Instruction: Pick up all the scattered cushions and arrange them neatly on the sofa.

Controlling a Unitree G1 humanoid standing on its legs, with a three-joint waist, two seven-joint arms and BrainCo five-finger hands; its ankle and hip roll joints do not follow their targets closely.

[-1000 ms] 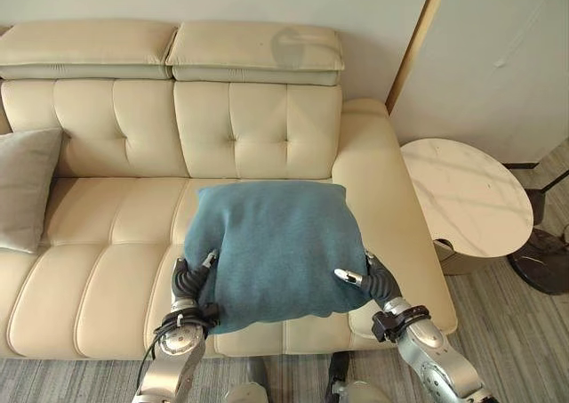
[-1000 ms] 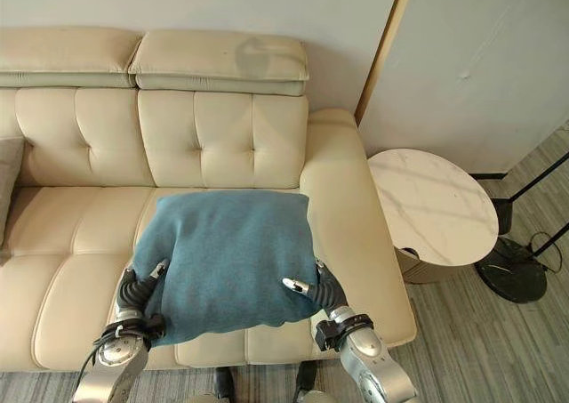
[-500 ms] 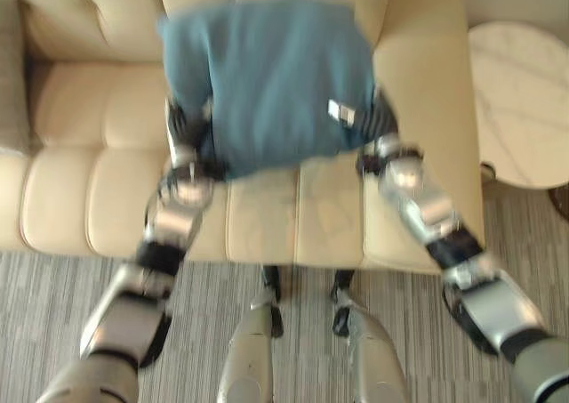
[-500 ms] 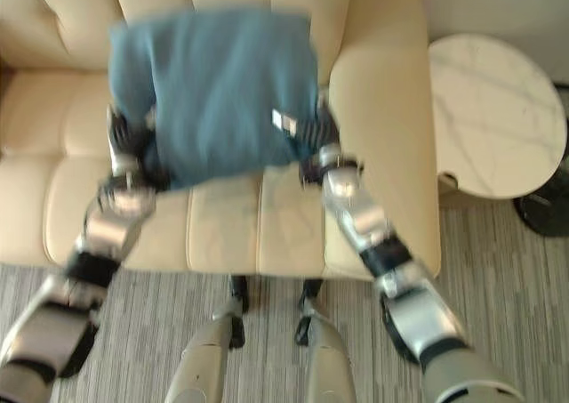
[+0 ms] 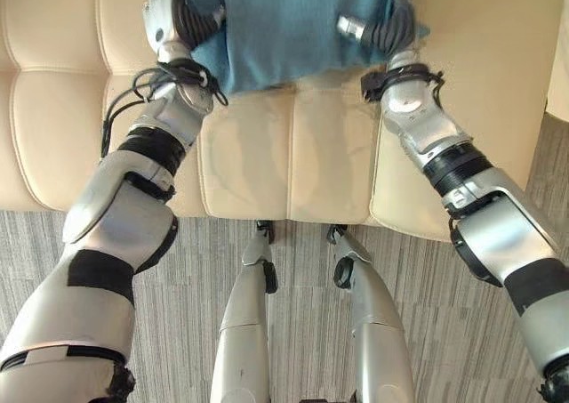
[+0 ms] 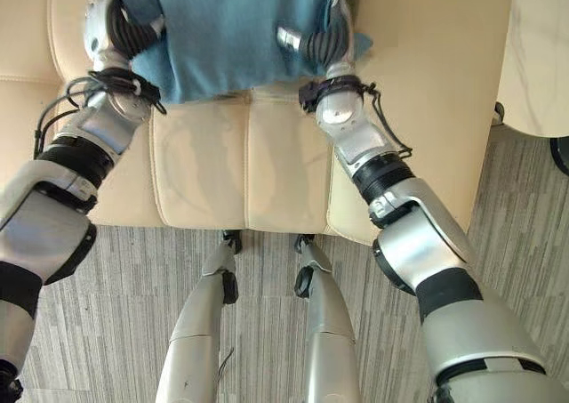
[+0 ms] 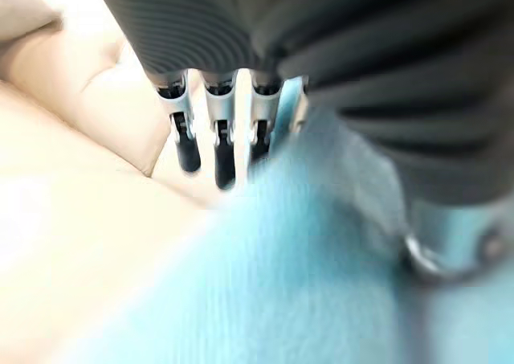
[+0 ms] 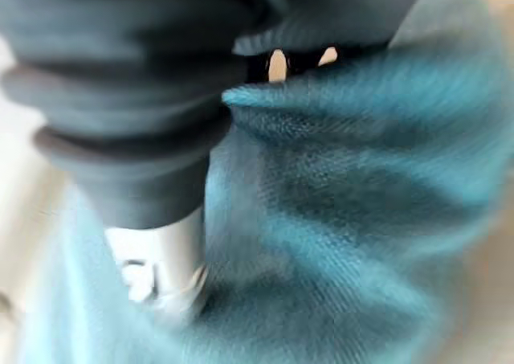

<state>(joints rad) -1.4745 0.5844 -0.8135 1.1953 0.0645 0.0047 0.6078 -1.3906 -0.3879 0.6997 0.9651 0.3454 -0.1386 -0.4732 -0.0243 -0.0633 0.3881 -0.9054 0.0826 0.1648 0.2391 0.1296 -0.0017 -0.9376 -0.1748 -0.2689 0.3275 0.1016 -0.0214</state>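
blue cushion (image 5: 284, 20) held up between both hands over the sofa (image 5: 293, 163) seat, its lower edge hanging just above the cream leather, upper part cut off by the frame edge. left hand (image 5: 173, 20) clamped on the cushion's left side, dark ribbed cover against the fabric, thumb lying over the front face. in the left wrist view, fingers (image 7: 221, 143) reaching nearly straight down behind the cushion (image 7: 265, 276), dark tips between the blue cloth and the sofa (image 7: 72, 179) back; thumb (image 7: 438, 251) pressed into the fabric on the near side, so a pinch of cloth between thumb and fingers. right hand (image 5: 382, 29) gripping the cushion's right side the same way, thumb tip (image 5: 351, 27) silver and dark, laid across the front face. in the right wrist view, thumb (image 8: 165, 267) sunk into the bunched blue cloth (image 8: 345, 219), fabric folded up against the ribbed cover; fingers hidden behind the cushion there. cushion slightly squeezed, a small corner of cloth poking out past the right hand toward the armrest (image 5: 480, 92). armrest wide and padded, just beside the right forearm. grey striped floor (image 5: 293, 332) in front of the sofa. pale edge of a side table (image 6: 538, 56) past the armrest, well apart from the cushion.
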